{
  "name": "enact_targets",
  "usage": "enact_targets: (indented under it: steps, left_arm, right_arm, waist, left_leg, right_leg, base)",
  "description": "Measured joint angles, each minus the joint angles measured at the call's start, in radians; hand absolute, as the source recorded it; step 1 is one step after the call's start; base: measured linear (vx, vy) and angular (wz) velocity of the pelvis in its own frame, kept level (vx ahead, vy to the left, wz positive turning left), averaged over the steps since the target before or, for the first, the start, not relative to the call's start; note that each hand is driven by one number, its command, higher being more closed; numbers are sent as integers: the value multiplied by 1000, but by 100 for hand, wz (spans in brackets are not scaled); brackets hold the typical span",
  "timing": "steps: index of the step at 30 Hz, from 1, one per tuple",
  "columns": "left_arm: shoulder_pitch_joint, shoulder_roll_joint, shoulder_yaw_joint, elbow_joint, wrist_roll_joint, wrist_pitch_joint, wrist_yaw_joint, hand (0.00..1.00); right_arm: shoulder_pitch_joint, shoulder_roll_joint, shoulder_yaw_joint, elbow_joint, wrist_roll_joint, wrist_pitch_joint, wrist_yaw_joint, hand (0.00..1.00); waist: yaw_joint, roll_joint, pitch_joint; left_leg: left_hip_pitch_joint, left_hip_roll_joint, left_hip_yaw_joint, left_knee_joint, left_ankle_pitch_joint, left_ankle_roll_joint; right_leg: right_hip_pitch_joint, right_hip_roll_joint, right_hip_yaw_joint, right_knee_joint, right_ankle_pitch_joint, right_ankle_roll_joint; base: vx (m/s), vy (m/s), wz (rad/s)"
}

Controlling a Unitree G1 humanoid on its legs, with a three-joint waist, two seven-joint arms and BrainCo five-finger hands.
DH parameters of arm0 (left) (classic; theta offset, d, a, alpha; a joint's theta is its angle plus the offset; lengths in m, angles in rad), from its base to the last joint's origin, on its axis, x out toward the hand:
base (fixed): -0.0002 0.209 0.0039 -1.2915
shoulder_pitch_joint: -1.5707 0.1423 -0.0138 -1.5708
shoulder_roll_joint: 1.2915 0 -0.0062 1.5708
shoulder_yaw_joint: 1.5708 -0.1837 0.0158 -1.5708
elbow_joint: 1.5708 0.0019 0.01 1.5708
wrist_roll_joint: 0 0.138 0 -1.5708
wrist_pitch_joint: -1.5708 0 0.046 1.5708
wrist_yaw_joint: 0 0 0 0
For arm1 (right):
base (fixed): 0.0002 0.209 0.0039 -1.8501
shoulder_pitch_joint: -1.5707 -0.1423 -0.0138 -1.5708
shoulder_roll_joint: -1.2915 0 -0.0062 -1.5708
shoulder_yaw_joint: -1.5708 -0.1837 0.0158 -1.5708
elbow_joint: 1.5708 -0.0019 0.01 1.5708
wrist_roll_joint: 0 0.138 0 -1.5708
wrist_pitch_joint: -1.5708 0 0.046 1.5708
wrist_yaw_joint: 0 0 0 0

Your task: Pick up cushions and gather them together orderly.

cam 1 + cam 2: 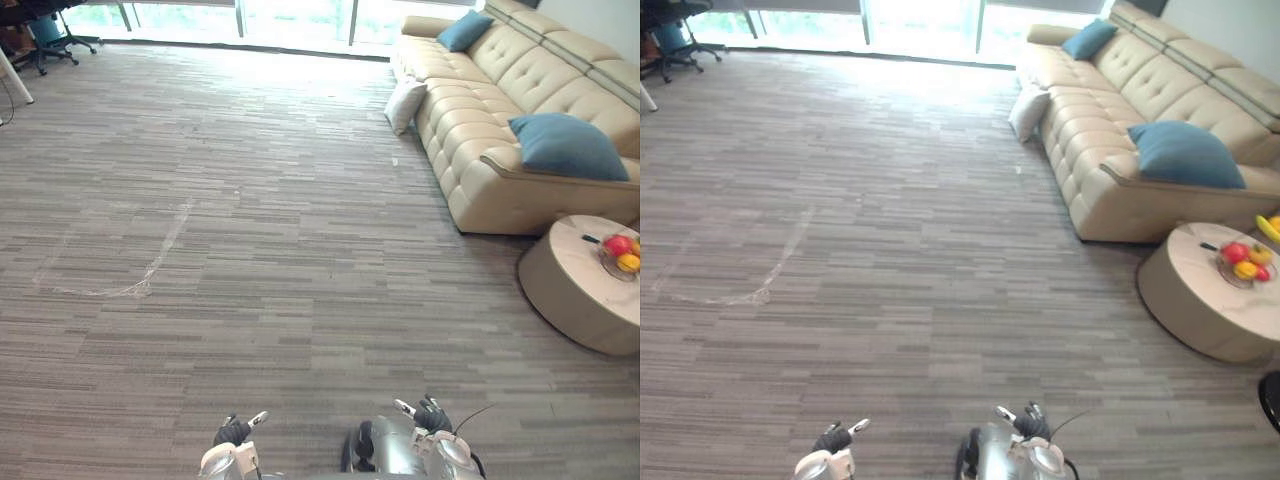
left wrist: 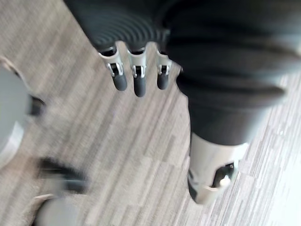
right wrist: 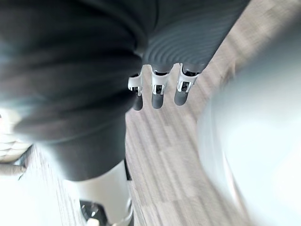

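1. The lower edge of the head views cuts off both hands. The left robot hand (image 1: 235, 432) and the right robot hand (image 1: 430, 415) show as dark covers with a little silver, low over the carpet (image 1: 250, 250).
2. In its wrist view, the left robot hand's fingers (image 2: 136, 81) point straight out in a row, relaxed, with bare carpet past them. It holds nothing. Much of that view is smeared.
3. The right robot hand's fingers (image 3: 157, 92) are likewise straight and empty, with a pale blur beside them that cannot be made out.
4. The sofa (image 1: 478, 115) runs off the top and right edges, but its far end is seen.
5. The bowl (image 1: 1246, 263) of fruit sits on the round counter (image 1: 565, 285) just in front of the sofa's near end. A small dark item beside it is too small to identify.
6. The office chair (image 1: 45, 35) in the far left corner is cropped at the top.
7. There are three cushions: two blue and one white.
8. The near blue cushion (image 1: 567, 145) lies on the seat at the sofa's near end, its lower edge behind the sofa arm.
9. The far blue cushion (image 1: 464, 30) leans against the sofa back near the far end.
10. The white cushion (image 1: 405, 103) stands on the carpet, leaning on the sofa's front. All three are well apart from both hands.
11. There is one sofa, one counter, one bowl and one chair.
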State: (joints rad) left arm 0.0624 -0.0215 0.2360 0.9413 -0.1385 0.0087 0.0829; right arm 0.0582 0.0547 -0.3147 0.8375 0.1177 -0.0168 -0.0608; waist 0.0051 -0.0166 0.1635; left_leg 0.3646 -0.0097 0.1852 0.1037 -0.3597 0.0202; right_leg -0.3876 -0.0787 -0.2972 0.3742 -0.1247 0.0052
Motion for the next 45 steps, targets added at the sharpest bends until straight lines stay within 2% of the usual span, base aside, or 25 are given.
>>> enact_targets:
  steps: [1, 2, 4, 5, 7, 8, 9, 11, 13, 15, 16, 18, 20, 22, 25, 26, 30, 33, 35, 36, 37, 38, 40, 42, 45]
  left_arm:
    - [1, 2, 0, -1, 0, -1, -1, 0]
    - [9, -9, 3, -3, 3, 0, -1, 0]
    - [15, -31, 8, 2, 9, 2, -2, 0]
    - [17, -43, 25, -3, 11, 5, -2, 0]
    - [11, -41, 41, -6, 15, 7, -3, 0]
    - [5, -36, 61, -21, 16, 6, -2, 0]
    - [8, -30, 59, -34, 16, 5, -1, 0]
    - [20, -6, 56, -80, 16, 2, -2, 0]
    - [38, -14, 58, -108, 16, -2, -2, 0]
    - [44, -16, 62, -110, 10, -4, 0, 0]
    - [50, -18, 61, -117, 0, -5, 0, 0]
    - [54, -5, 61, -113, -1, -5, 1, 0]
    - [53, 4, 61, -104, -1, -4, 3, 0]
    - [44, 21, 50, -86, -1, 0, 3, 0]
    - [28, 26, 31, -41, -1, 7, 3, 0]
    - [23, 20, 14, -39, -1, 7, 3, 0]
    - [-14, 16, 9, -9, -2, 9, 4, 0]
    - [-25, 4, -28, 13, -2, 8, 1, 0]
    - [-17, -19, -26, 12, 0, 8, -1, 0]
    - [-16, -30, -24, 12, 1, 7, -2, 0]
    - [-20, -34, -11, 7, 0, 7, -2, 0]
    - [-23, -43, 18, -1, -1, 7, -2, 0]
    - [-9, -41, 40, -8, -2, 8, -1, 0]
    - [-1, -30, 58, -38, -4, 7, 0, 0]
    - [44, -5, 50, -107, -15, 2, 0, 0]
  right_arm:
    - [3, -1, 1, 2, 1, 1, 0, 0]
    - [16, -23, 7, 3, 1, 10, 1, 0]
    - [14, -46, 9, 2, 0, 9, 0, 0]
    - [2, -60, 20, 2, 1, 10, 0, 0]
    - [-23, -65, 33, 9, 4, 14, -3, 0]
    - [-34, -48, 49, 21, 4, 21, -8, 0]
    - [-39, -36, 57, 30, 5, 24, -9, 0]
    - [-32, 6, 95, 53, 11, 28, -12, 0]
    - [-40, 17, 106, 53, 11, 35, -16, 0]
    - [-40, 17, 97, 53, 10, 36, -16, 0]
    - [-37, 14, 87, 61, 10, 36, -20, 0]
    - [-28, 17, 89, 88, 8, 40, -19, 0]
    - [-15, 16, 87, 81, 7, 43, -18, 0]
    - [-8, 14, 87, 78, 2, 43, -18, 0]
    - [8, 12, 92, 38, 1, 37, -13, 0]
    - [11, 12, 91, 15, 1, 33, -9, 0]
    - [6, 7, 45, -17, 0, 22, 1, 0]
    - [1, 8, 3, -15, 1, 20, 0, 0]
    - [1, -19, 7, 1, 0, 23, 1, 0]
    - [-4, -26, 9, 3, 0, 24, 1, 0]
    - [-13, -34, 10, 3, 0, 24, 0, 0]
    - [-22, -50, 25, 1, 0, 24, 0, 0]
    - [-40, -63, 49, 8, 0, 30, -3, 0]
    - [-53, -36, 79, 21, 0, 38, -10, 0]
    - [-51, 7, 126, 54, 1, 45, -16, 0]
  waist:
    - [-2, -6, -1]
    - [-11, 19, -21]
    - [-3, 65, -35]
    - [-2, 95, -31]
    - [5, 121, -2]
    - [13, 112, 24]
    - [23, 99, 33]
    - [57, 42, 21]
    - [63, 41, 16]
    - [70, 42, 16]
    - [83, 37, 6]
    - [98, 11, -35]
    - [99, -12, -44]
    - [96, -28, -37]
    - [68, -18, -20]
    - [55, 5, -23]
    - [41, -10, -13]
    - [0, -16, -10]
    - [-20, 21, -21]
    - [-14, 31, -25]
    - [-3, 54, -12]
    - [-2, 82, 4]
    - [6, 114, 29]
    - [27, 103, 50]
    - [64, 49, 28]
  left_leg:
    - [10, -3, -15, 9, 0, 0]
    - [15, 22, -78, 108, -1, -3]
    - [-48, 64, -106, 287, 24, -44]
    - [-154, 86, -130, 524, 115, -122]
    - [-321, 144, -128, 874, 264, -177]
    - [-395, 178, -86, 1015, 201, -114]
    - [-425, 181, -72, 1036, 175, -102]
    - [-585, 191, 5, 932, 94, -71]
    - [-686, 188, 31, 712, 83, -64]
    - [-715, 156, 40, 417, 133, -82]
    - [-725, 136, 30, 316, 239, -87]
    - [-711, 92, 59, 324, 279, -18]
    - [-679, 68, 99, 357, 212, 31]
    - [-572, 34, 118, 331, 160, 54]
    - [-351, 6, 112, 234, 111, 46]
    - [-273, 10, 106, 168, 86, 40]
    - [-111, 8, 96, 68, 20, 17]
    - [0, -3, 14, -15, 14, 22]
    - [34, 32, -86, 56, 15, 22]
    - [17, 45, -96, 114, 19, 16]
    - [-55, 63, -117, 316, 52, -39]
    - [-160, 88, -129, 575, 178, -125]
    - [-320, 149, -121, 925, 343, -168]
    - [-438, 190, -67, 1074, 232, -101]
    - [-628, 197, 29, 876, 117, -77]
  right_leg:
    - [0, 4, 14, -7, 15, -20]
    - [11, 27, 61, 49, 127, -101]
    - [34, 47, 37, 85, 64, -100]
    - [64, 68, 37, 85, 12, -102]
    - [166, 118, 56, 30, -32, -115]
    - [277, 136, 77, -19, -59, -121]
    - [329, 136, 85, -44, -69, -121]
    - [483, 125, 131, -173, -91, -101]
    - [566, 113, 167, -235, -107, -77]
    - [637, 83, 195, -286, -132, -43]
    - [674, 57, 217, -313, -156, -21]
    - [684, -5, 261, -290, -161, -15]
    - [618, -50, 286, -118, -139, 23]
    - [475, -80, 342, 263, -26, 105]
    - [286, -78, 316, 694, -24, 119]
    - [200, -76, 243, 706, -53, 100]
    - [6, -69, 30, 448, -104, 63]
    - [-14, -7, -5, 7, 24, 32]
    - [-8, 38, 51, 65, 127, -95]
    - [-1, 39, 39, 84, 99, -96]
    - [27, 52, 39, 113, 38, -97]
    - [80, 76, 44, 107, -8, -99]
    - [196, 125, 76, 53, -54, -113]
    - [341, 145, 122, -16, -94, -124]
    - [516, 121, 204, -177, -111, -99]
  base:
    - [795, -134, 93]
    - [678, -147, 51]
    - [841, -165, 21]
    - [822, -145, -4]
    - [790, -84, -27]
    - [740, -38, -38]
    - [672, -47, -38]
    - [668, -53, -41]
    - [659, 76, -52]
    - [764, 193, -55]
    - [689, 279, -79]
    - [798, 335, -68]
    - [673, 295, -30]
    - [588, 274, -31]
    - [587, 220, -6]
    - [569, 168, -1]
    - [486, 60, 9]
    - [631, -70, 75]
    - [815, -190, 67]
    - [741, -179, 24]
    - [849, -205, -5]
    - [701, -141, -15]
    - [751, -40, -50]
    - [654, 12, -62]
    - [612, 40, -65]
